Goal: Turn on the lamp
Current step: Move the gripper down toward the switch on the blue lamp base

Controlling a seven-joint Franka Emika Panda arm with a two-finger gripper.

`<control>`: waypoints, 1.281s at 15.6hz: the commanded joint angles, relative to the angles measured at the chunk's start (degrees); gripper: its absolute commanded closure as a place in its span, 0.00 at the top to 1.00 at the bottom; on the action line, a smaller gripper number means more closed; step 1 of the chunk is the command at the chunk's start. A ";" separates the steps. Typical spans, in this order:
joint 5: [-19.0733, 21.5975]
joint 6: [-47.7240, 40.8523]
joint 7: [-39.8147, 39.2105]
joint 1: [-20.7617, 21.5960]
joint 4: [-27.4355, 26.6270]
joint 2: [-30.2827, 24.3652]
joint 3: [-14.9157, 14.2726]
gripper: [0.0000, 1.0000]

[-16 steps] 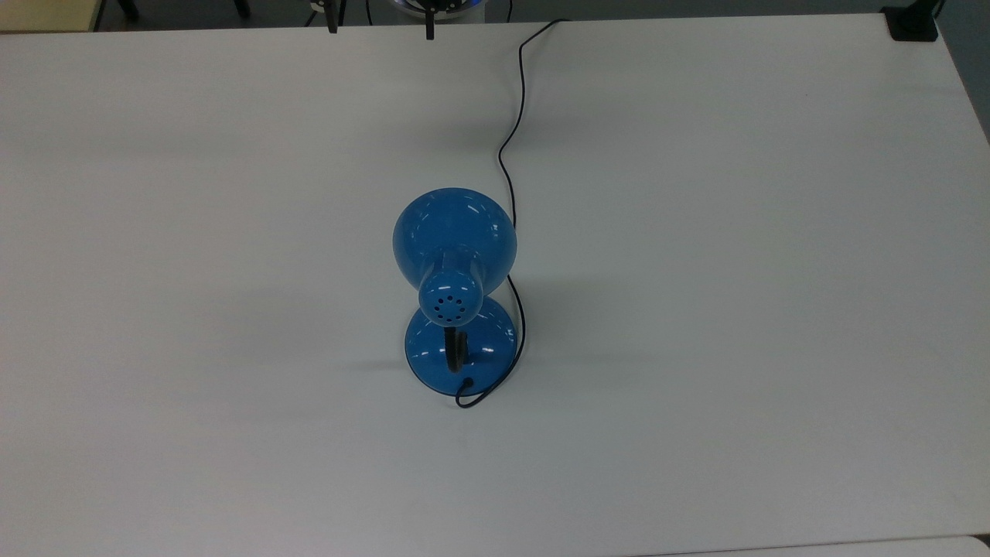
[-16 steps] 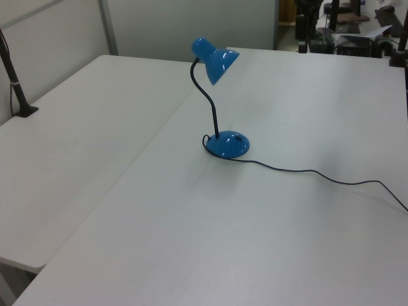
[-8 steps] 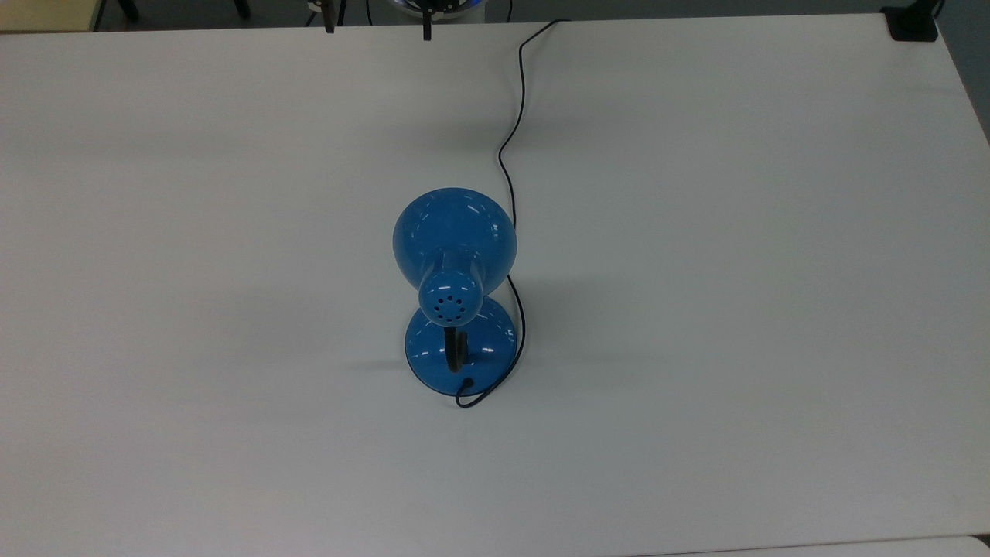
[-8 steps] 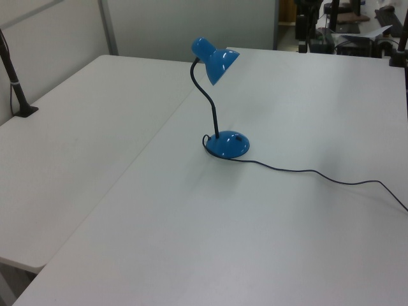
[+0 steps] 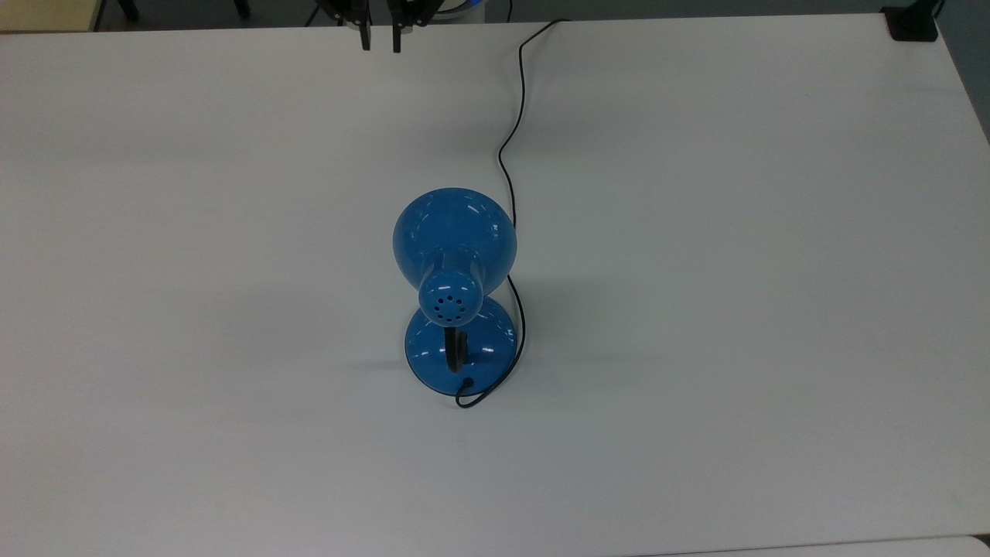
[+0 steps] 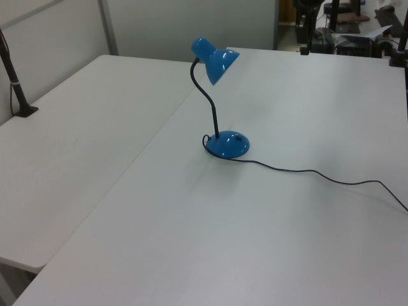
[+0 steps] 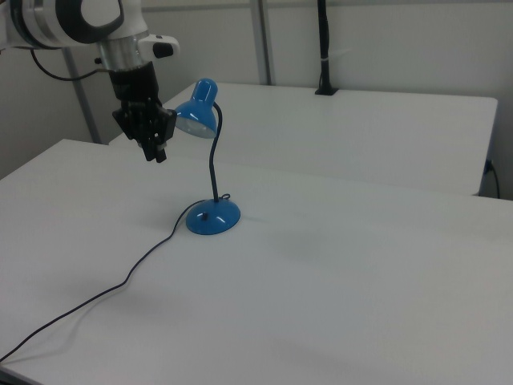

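The blue lamp stands mid-table, its bell shade [image 5: 454, 232] over the round base [image 5: 460, 352], with the perforated cap [image 5: 450, 298] facing up. It gives off no visible glow. The black cord [image 5: 510, 155] runs from the base to the far edge. My gripper [image 5: 380, 40] hangs at the top view's upper edge, well away from the lamp, with a narrow gap between its fingers and nothing in them. In the right view the gripper [image 7: 155, 152] hovers just to the left of the shade [image 7: 196, 116], above the table. The left view has the lamp's base [image 6: 227, 145] and black gooseneck [image 6: 210, 108].
A white table [image 5: 735, 309] carries the lamp, and a second table [image 6: 76, 140] butts against it along a seam. A black clamp [image 5: 911, 23] sits on the top view's far right corner. A black post [image 7: 323, 48] rises behind the tables. The cord [image 7: 120, 285] trails across the tabletop.
In the top view the two fingers have come much closer together and reach slightly further into the picture. The lamp and cord have not moved.
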 commanded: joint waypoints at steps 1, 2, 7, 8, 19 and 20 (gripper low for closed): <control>-0.75 1.16 -0.94 1.14 -0.50 0.11 0.02 0.17; -0.66 2.21 -0.94 1.23 -0.76 0.11 0.02 0.16; -0.75 12.13 -0.94 1.41 -6.99 0.11 0.02 0.00; -0.75 15.11 -0.94 1.49 -8.83 0.11 0.11 0.00; -0.84 41.92 1.26 3.78 -20.63 4.67 0.11 0.00; -0.84 44.47 1.26 3.87 -20.63 5.98 0.11 0.00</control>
